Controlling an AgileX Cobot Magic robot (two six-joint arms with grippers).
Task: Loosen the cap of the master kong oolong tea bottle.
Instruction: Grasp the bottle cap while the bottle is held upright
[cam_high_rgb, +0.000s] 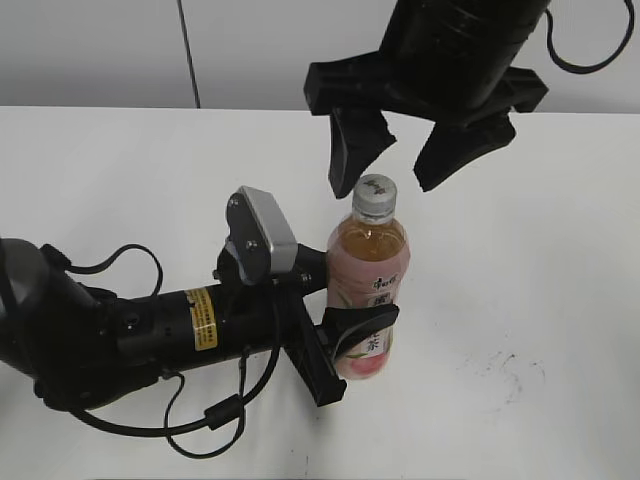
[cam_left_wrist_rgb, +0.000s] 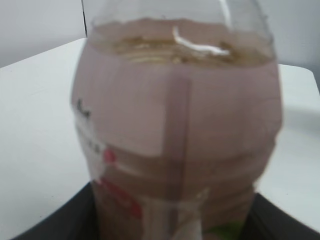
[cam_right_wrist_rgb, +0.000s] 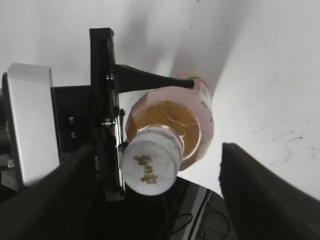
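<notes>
- The master kong oolong tea bottle (cam_high_rgb: 368, 290) stands upright on the white table (cam_high_rgb: 540, 300), near the middle of the exterior view and a little toward the near edge.
- Amber tea fills it up to the shoulder, and a pink label wraps the body below.
- The cap (cam_high_rgb: 375, 196) sits on the neck; it is white with a small dark logo on top, seen most clearly in the right wrist view (cam_right_wrist_rgb: 151, 166).
- The left gripper (cam_high_rgb: 345, 325) comes in from the left, lying low along the table, and is clenched on the bottle's label section, one finger on the far side and one on the near side.
- In the left wrist view the bottle (cam_left_wrist_rgb: 177, 135) fills almost the whole picture and is blurred, so its print cannot be read there.
- The right gripper (cam_high_rgb: 395, 160) hangs above the bottle with its fingers spread wide, one to the left and one to the right of the cap, both apart from it.
- From the right wrist view the spread black fingers (cam_right_wrist_rgb: 265, 195) frame the cap from above without touching it.
- Faint dark specks mark the table to the right of the bottle.
</notes>
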